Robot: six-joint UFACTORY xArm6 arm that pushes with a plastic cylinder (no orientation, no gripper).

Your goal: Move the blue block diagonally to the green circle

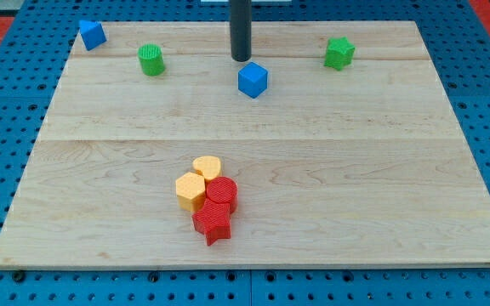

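One wide wooden table carries everything, and my tip, a bare rod end with no jaws to open or hold anything, stands near the view's top. Well below the tip sits a tight cluster of a red star, red cylinder, yellow hexagon and yellow heart. Just below-right of the tip, apart from it, lies the blue cube; the green cylinder is to its left, another blue block far left, a green star right.

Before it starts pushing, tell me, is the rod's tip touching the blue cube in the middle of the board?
Apart. The camera view shows a sliver of bare wood between my tip and the blue cube just below it.
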